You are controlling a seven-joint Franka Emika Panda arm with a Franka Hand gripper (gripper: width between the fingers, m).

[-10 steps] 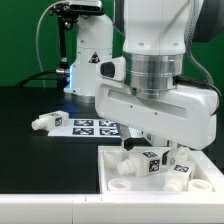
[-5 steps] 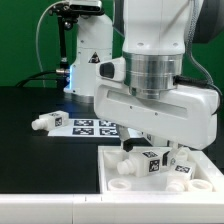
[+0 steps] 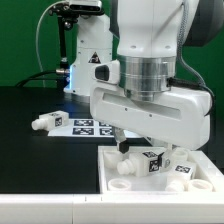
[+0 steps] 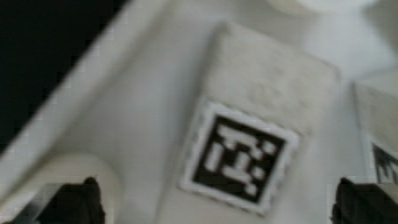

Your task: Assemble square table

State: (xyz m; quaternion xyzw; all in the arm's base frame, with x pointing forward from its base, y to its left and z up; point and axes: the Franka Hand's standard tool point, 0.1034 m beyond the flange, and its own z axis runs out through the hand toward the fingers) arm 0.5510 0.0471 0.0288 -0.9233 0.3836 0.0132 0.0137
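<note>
The square table's white panel point(image 3: 112, 168) lies at the front on the exterior view's right, with a raised rim and round sockets. Two stubby tagged legs point(image 3: 151, 163) point(image 3: 184, 171) rest on it. Another leg point(image 3: 45, 121) lies on the black table at the exterior view's left. My gripper point(image 4: 219, 205) hangs open just over the panel. Its two dark fingertips point(image 4: 73, 200) stand wide apart on either side of a white tagged leg point(image 4: 249, 150), touching nothing. In the exterior view the arm's big hand point(image 3: 150, 110) hides most of the fingers.
The marker board point(image 3: 90, 126) lies flat on the black table behind the panel. A white robot base point(image 3: 88, 50) with cables stands at the back, before a green wall. The table's pale front edge point(image 3: 40, 208) runs along the bottom.
The arm and its hand have shifted a little toward the exterior view's left over the panel. The jaws stay wide open and the right-hand leg on the panel has shifted slightly.
</note>
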